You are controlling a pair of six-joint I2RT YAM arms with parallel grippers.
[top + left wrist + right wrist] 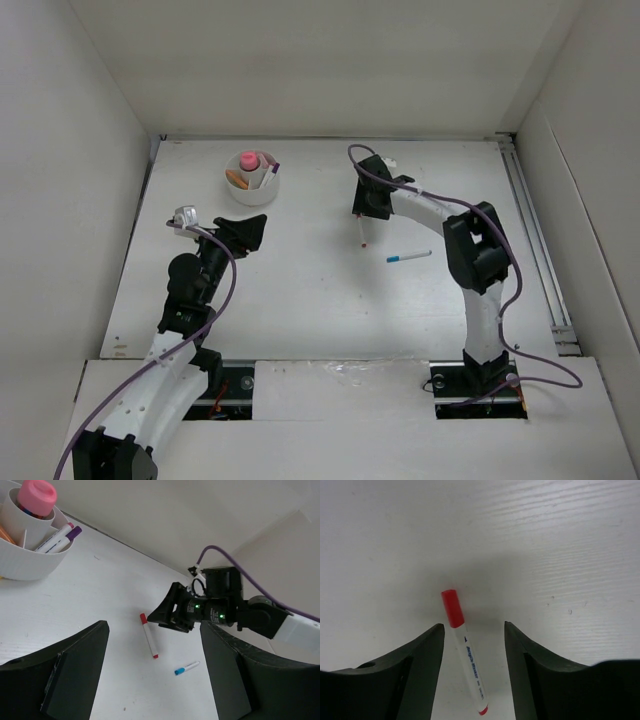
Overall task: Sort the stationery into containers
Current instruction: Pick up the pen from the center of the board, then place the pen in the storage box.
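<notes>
Inspection finds the bowl [255, 198], at eleven o'clock on the worktop [300, 310], holding a pink-topped item [248, 160], an orange piece [237, 180] and a purple-capped pen [270, 172]. My right tool [474, 627] stands open astride the red-capped pen [466, 655], gripping nothing, with the blue-capped pen [408, 257] loose at that pen's four o'clock. My left tool [250, 232] is open and empty, and I judge two pens unsorted.

- You can pass over the bare white table [300, 290] across the near middle.
- A blue-capped white pen [408, 257] lies near and to the right of the red-capped white pen [361, 232].
- The round white divided bowl [255, 197] stands at the far left.
</notes>
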